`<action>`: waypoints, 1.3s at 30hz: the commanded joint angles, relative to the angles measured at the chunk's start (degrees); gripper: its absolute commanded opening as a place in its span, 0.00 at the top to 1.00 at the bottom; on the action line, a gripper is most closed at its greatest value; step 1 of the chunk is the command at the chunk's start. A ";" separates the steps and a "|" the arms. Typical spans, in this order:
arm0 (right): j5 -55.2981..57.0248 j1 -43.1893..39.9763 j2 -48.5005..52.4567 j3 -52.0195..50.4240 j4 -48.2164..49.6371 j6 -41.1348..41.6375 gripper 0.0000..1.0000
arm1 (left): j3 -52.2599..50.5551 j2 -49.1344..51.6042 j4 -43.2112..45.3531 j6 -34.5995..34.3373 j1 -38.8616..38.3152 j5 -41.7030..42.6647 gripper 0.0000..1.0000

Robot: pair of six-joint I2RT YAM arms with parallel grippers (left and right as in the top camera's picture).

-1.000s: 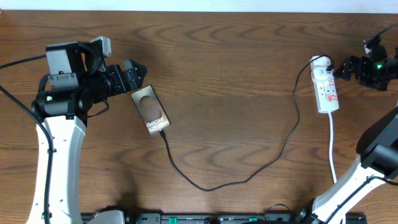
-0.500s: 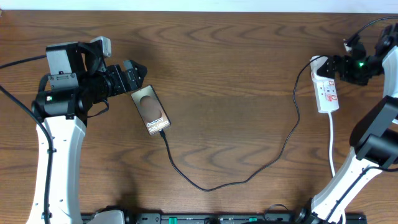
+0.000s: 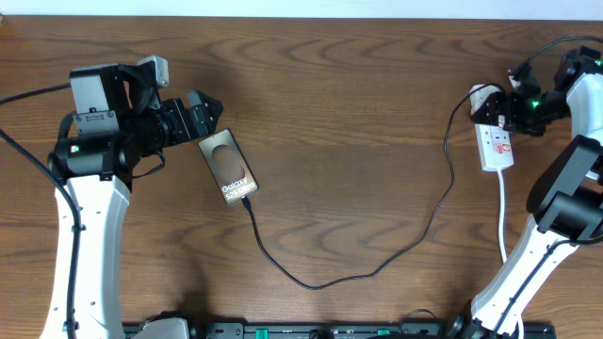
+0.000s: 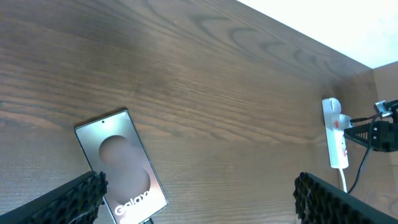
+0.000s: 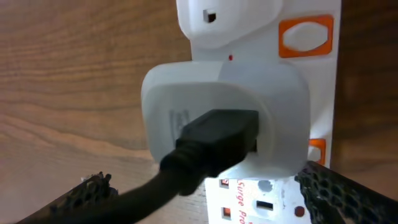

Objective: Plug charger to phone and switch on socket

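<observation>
**First:** Wood, dark and streaky. That's the whole table, matt, with long wavy grain.

**Second:** And the phone?

**First:** It's a flat glossy slab with rounded corners, face up and a little askew on the left half. The screen shows white lettering and a brownish oval. The left gripper sits just beside its upper short edge. Its fingers are spread wide with nothing between them, and their black pads have a honeycomb mesh.

**Second:** Where does the charger run?

**First:** It's a thin black cord, lying slack. It curves from the phone's lower short edge towards the front of the table, then climbs to the socket on the right. Its tip meets the phone's edge, but it's too small to tell whether it's fully seated.

**Second:** What's the socket like?

**First:** A narrow strip of smooth white plastic, with an orange-framed switch. A rounded, glossy white adapter sits at the end away from its white cord. A chunky black connector is pushed into the adapter's face.

**Second:** And the right gripper?

**First:** It's at that adapter end with its jaws apart. From the wrist view, one meshed fingertip lies on either side of the adapter. I can't tell whether they touch it.
</observation>
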 commanded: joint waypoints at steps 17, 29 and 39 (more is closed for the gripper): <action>-0.66 1.22 0.85 -0.04 2.29 -0.17 0.05 | 0.31 -0.15 -0.07 1.40 0.07 0.74 0.02; -1.49 2.51 0.85 -0.04 3.65 7.04 0.02 | 0.31 -0.15 -0.28 1.42 0.07 0.74 0.02; -1.51 2.71 0.85 -0.04 2.84 11.13 0.02 | 0.31 -0.15 -0.31 1.42 0.07 0.74 0.02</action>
